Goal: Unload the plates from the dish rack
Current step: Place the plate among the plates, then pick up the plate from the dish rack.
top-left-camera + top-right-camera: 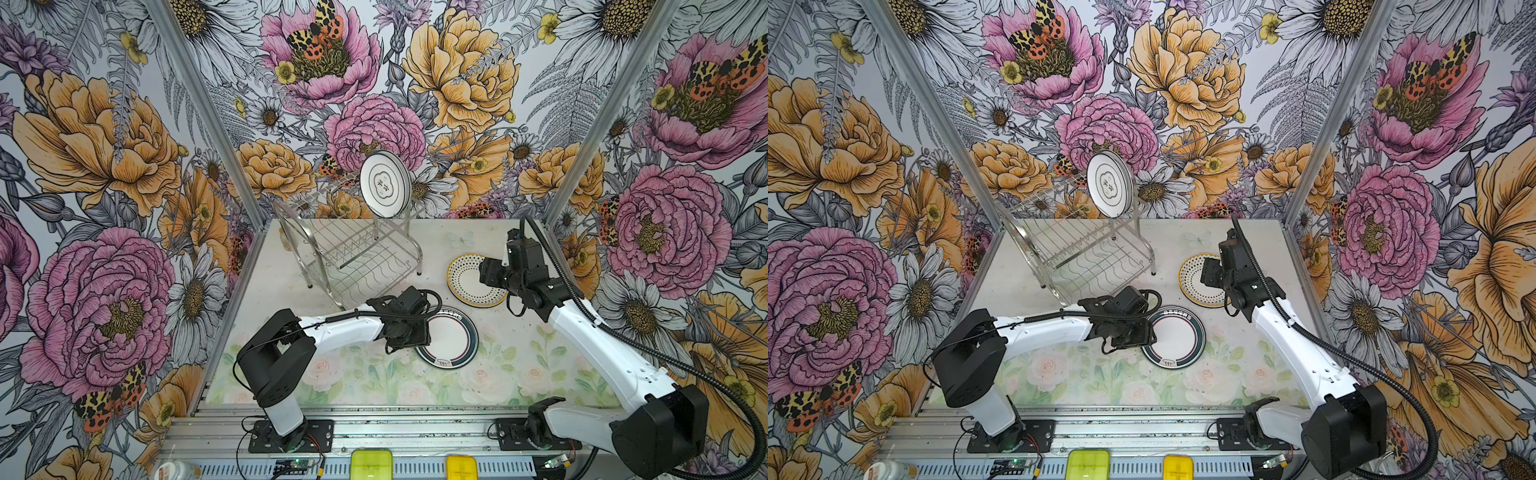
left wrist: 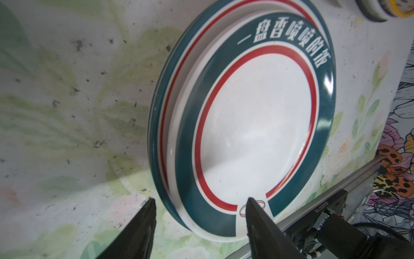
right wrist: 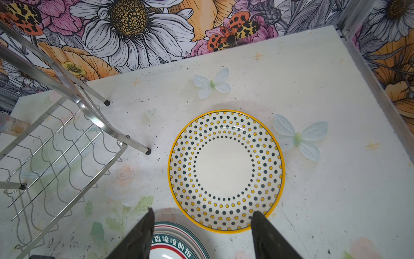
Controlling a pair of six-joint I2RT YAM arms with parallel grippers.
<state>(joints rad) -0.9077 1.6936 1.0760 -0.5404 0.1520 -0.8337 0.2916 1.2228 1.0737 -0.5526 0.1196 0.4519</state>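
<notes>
Logging state with the unloading judged mostly done. Found left gripper [image 2: 199, 200] low at the near rim of the teal-and-red plates [image 2: 257, 125], jaws apart and clamped on nothing, one fingertip over the rim and its partner over bare worktop [image 2: 67, 112]. Counted two such plates, stacked flat and slightly offset, probably piled to save room. Found right gripper [image 3: 202, 213] hovering above the dotted plate [image 3: 226, 171], jaws likewise apart and empty. Dotted plate lying flat on the worktop beside the rack's end, close to the teal stack; contact between them not resolvable. Seen in both top views: two white plates [image 1: 385, 183] standing on edge at the end of the upper tier of the dish rack [image 1: 357, 253], kept upright by the slot wires, lower tier bare. Judged next target: one of those last two plates, high and near the back wall, hence a raised reach and a pinch on the rim. Risk judged: glazed ceramic slipping from a thin-edge grip.
</notes>
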